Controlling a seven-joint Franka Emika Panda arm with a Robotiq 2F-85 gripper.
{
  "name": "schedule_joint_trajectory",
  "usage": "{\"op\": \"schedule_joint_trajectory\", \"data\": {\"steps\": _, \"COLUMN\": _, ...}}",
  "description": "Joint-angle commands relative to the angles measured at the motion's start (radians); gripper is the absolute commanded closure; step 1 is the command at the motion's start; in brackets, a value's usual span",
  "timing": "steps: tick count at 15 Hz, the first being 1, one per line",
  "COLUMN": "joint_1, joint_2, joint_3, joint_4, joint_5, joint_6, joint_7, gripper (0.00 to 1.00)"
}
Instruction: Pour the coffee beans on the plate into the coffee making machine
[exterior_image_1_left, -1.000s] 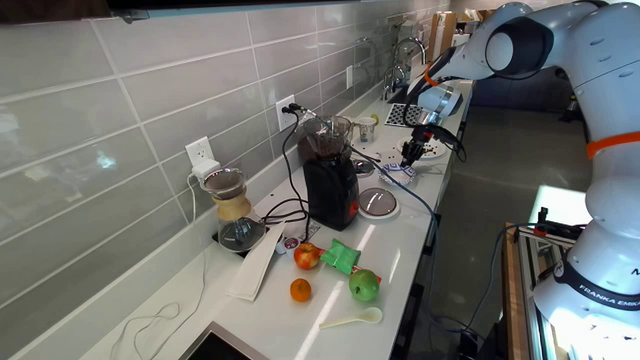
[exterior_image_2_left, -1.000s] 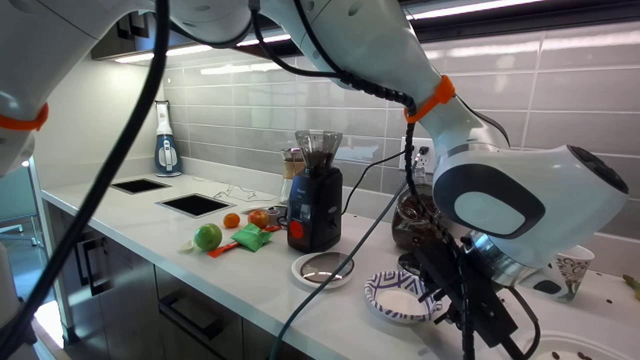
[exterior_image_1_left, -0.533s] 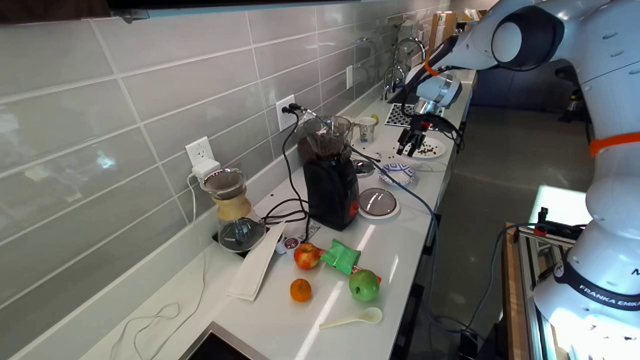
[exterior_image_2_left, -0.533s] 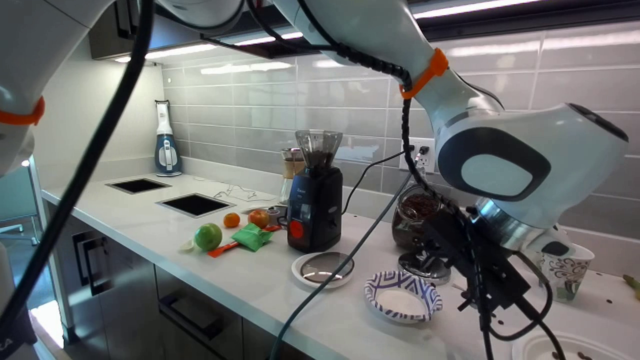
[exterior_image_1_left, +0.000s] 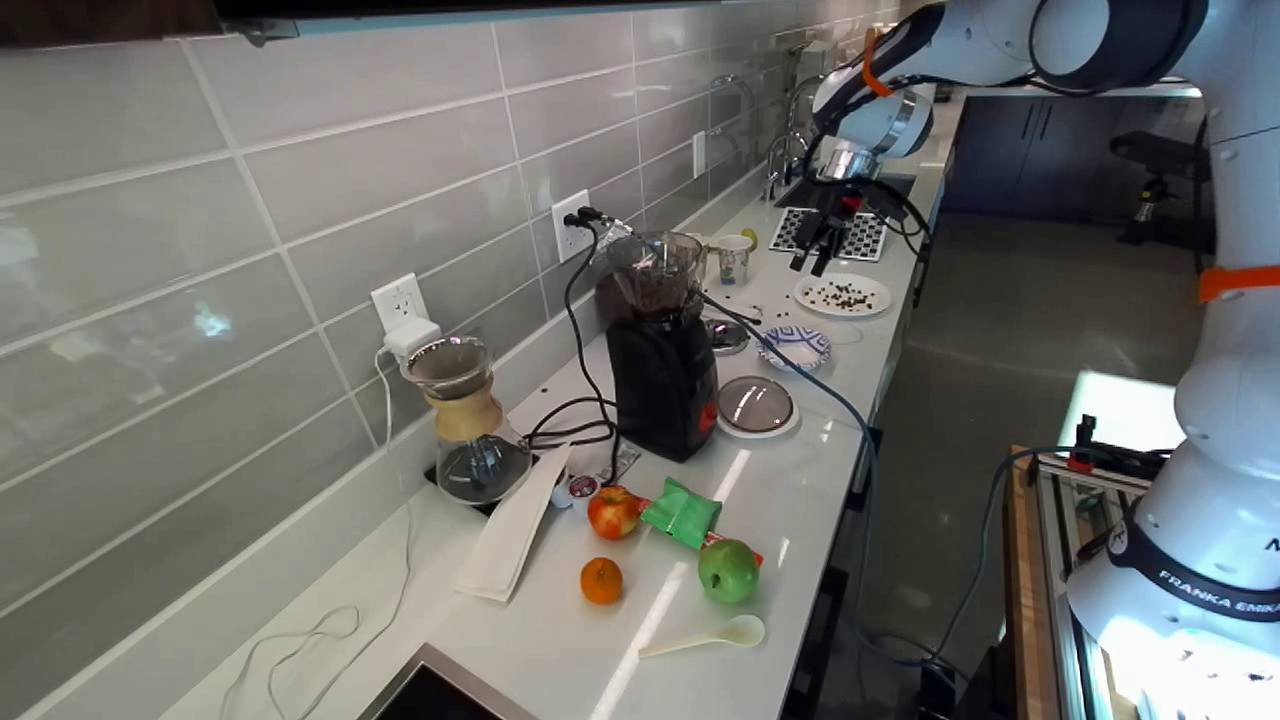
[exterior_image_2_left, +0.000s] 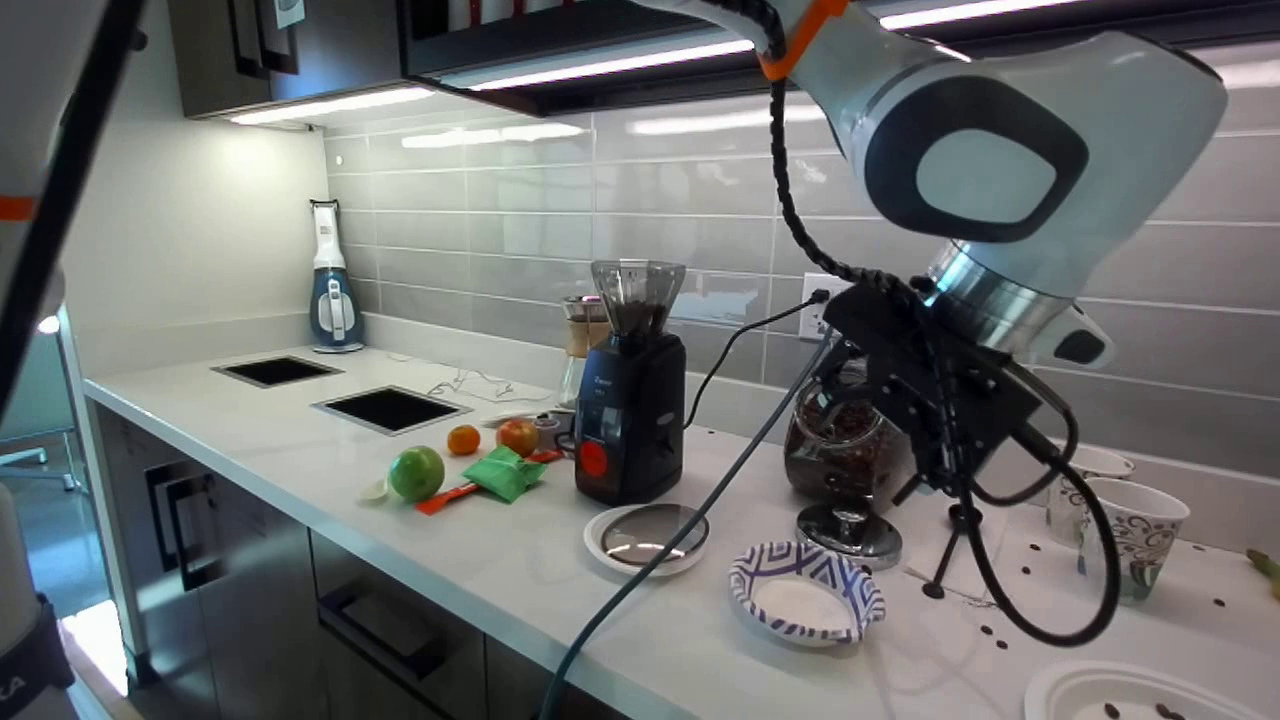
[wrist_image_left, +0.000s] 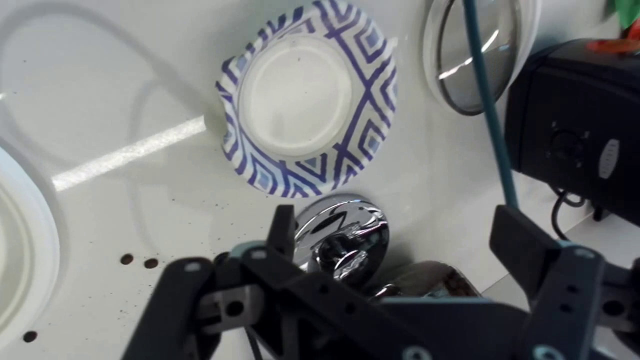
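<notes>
Hovering over the counter (exterior_image_1_left: 700, 690), my gripper (wrist_image_left: 395, 232) gapes wide, grasping nothing. Brown beans (exterior_image_1_left: 846, 297) lie thinly scattered on the white plate (exterior_image_1_left: 882, 299); well apart from it, the black machine (exterior_image_2_left: 648, 425) stands upright with a round red patch (exterior_image_2_left: 593, 458).

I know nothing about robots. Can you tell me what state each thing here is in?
Pincer: open, holding nothing
Coffee beans: scattered on the white plate
Coffee machine: upright; on or off, can't tell
Clear hopper: partly filled
Round lid: resting on a white dish
Patterned bowl: right way up
Glass jar: dark contents inside, partly hidden
Chrome lid: lying knob up
Paper cups: upright
Spoon: lying flat
</notes>
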Motion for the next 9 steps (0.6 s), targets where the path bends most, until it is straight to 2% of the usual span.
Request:
{"op": "schedule_joint_trajectory", "data": {"steps": 1, "joint_1": 0.046, "joint_2": -0.121, "joint_3": -0.014, "joint_4": -0.085, "joint_5": -0.117, "joint_6": -0.077, "joint_7": 0.036, "gripper": 0.0}}
{"op": "schedule_joint_trajectory", "data": {"steps": 3, "joint_1": 0.079, "joint_2": -0.165, "joint_3": -0.024, "joint_4": -0.108, "joint_5": -0.181, "joint_6": -0.086, "joint_7": 0.051, "gripper": 0.0}}
{"op": "schedule_joint_trajectory", "data": {"steps": 6, "joint_1": 0.131, "joint_2": -0.227, "joint_3": -0.04, "joint_4": -0.146, "joint_5": -0.292, "joint_6": -0.038, "joint_7": 0.039, "gripper": 0.0}}
{"op": "schedule_joint_trajectory", "data": {"steps": 9, "joint_1": 0.166, "joint_2": -0.28, "joint_3": -0.045, "joint_4": -0.181, "joint_5": -0.309, "joint_6": 0.021, "joint_7": -0.03, "gripper": 0.0}}
